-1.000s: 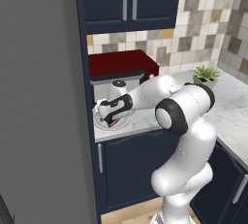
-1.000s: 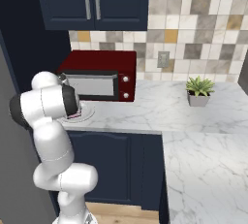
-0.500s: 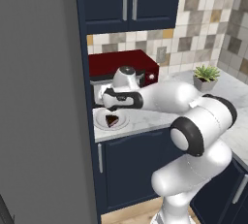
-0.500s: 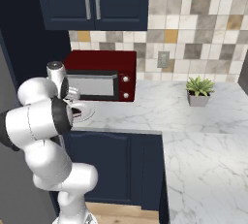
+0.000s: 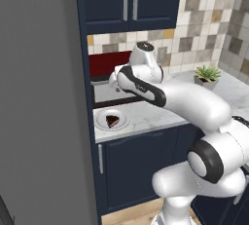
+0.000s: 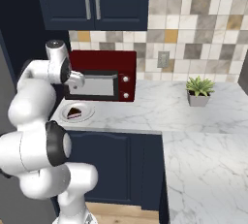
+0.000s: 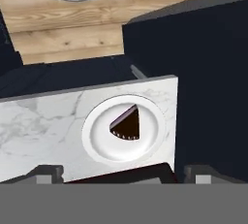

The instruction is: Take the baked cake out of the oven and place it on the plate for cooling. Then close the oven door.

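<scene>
Left base view: a white plate point(image 5: 111, 120) rests on the marble counter point(image 5: 146, 116) at about 9 o'clock from the arm's elbow, bearing a dark wedge of cake point(image 5: 112, 120). The gripper point(image 5: 115, 80) hangs above the plate at 12 o'clock, before the red microwave point(image 5: 104, 64). A potted plant point(image 5: 206, 75) stands at 3 o'clock.

Right base view: the plate point(image 6: 76, 112) lies at 7 o'clock from the microwave point(image 6: 102, 75); the plant point(image 6: 199, 90) is well apart, at 3 o'clock.

Hand view: the plate point(image 7: 123, 128) sits near the counter's right end, the cake slice point(image 7: 128, 124) on it, clear of both fingertips point(image 7: 46, 172); the jaws stand wide apart, holding nothing.
</scene>
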